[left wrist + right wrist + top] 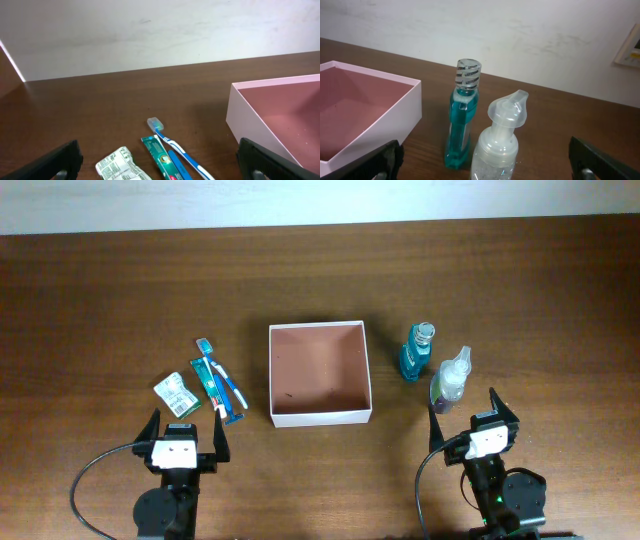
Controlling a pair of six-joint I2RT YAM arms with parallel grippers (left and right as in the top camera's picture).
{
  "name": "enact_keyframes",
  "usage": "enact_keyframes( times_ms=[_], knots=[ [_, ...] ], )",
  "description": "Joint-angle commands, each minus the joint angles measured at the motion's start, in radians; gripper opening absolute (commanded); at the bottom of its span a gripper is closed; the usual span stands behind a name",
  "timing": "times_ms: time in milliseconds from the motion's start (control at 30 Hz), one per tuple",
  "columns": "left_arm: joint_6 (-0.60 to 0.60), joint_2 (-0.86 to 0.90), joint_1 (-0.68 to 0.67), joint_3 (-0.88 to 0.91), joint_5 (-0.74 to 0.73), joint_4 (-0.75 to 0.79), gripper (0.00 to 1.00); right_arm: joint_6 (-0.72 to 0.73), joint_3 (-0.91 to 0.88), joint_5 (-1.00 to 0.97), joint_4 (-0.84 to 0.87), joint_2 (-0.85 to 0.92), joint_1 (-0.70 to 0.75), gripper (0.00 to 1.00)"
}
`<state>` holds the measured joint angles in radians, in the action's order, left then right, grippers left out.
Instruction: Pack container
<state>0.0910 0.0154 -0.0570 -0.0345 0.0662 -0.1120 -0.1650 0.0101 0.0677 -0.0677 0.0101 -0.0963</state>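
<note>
The container (319,416) is a square white box with a reddish-brown inside, empty, at the table's middle; its wall shows in the left wrist view (250,120) and the right wrist view (390,120). Left of it lie a blue toothbrush (222,375), a green toothpaste tube (209,383) and a crumpled white packet (176,395). My left gripper (186,432) stands open just in front of them, holding nothing. Right of the container stand a teal mouthwash bottle (417,352) and a clear pump bottle (449,380). My right gripper (466,418) is open, just in front of the pump bottle (496,145).
Both arms' bases sit at the table's near edge. A pale wall (320,200) runs along the far edge of the dark wooden table (120,290). The toothbrush (175,150), the tube (162,160) and the packet (120,167) lie between my left fingers' line of sight.
</note>
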Motion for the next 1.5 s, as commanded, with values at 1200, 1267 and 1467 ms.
enact_keyframes(
  times_ms=[1200,1267,1467],
  knots=[
    [-0.079,-0.010,-0.004,-0.004,-1.355,0.628,0.99,-0.003,-0.005,-0.009,-0.005,-0.006,-0.008,0.98],
    [-0.079,-0.009,0.003,-0.015,-1.344,0.628,1.00,-0.003,-0.005,-0.009,-0.005,-0.006,-0.008,0.98],
    [-0.080,0.013,0.085,-0.081,-1.345,0.604,1.00,-0.003,-0.005,-0.009,-0.005,-0.006,-0.008,0.98]
  ],
)
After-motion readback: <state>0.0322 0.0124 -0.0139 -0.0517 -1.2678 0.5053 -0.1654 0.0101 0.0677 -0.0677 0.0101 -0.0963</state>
